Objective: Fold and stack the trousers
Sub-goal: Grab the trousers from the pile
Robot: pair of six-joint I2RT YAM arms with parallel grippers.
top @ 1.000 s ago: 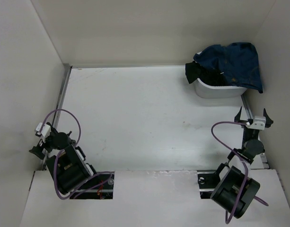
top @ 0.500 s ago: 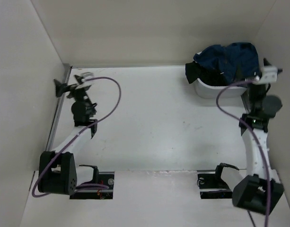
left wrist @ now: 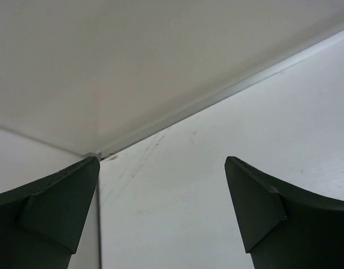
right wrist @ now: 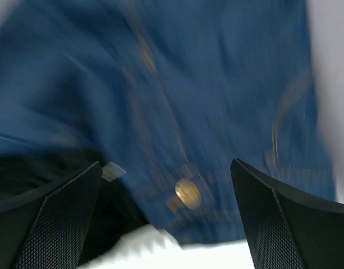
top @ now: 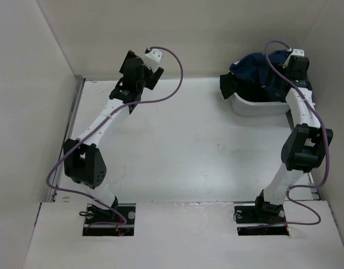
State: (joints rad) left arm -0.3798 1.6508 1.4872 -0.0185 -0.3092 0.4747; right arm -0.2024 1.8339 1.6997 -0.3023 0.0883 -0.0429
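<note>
At the left, the left gripper (left wrist: 161,168) is hanging above the far part of the table (top: 188,145), close to the back wall (left wrist: 132,56). Its jaws are standing apart and are holding nothing. The open table surface between the two arms is carrying no garment, so no folding is under way there. Further right, the bin (top: 256,107) is sitting at the far right corner of the table. A black garment (top: 230,85) is spilling over the bin's left side. The trousers (top: 253,64) are lying bunched on top of the bin contents, unfolded, with part of them draping over the bin's right rim. At the far right, the right gripper (right wrist: 166,165) is hovering directly over the trousers with its jaws apart. The right wrist view is blurred, and whether the fingertips are touching the denim cannot be told. A brass button (right wrist: 187,193) is showing between the jaws. Judged from this layout, the task is standing at its first step. The trousers are not yet grasped; lifting out, spreading flat, folding and stacking are all remaining.
</note>
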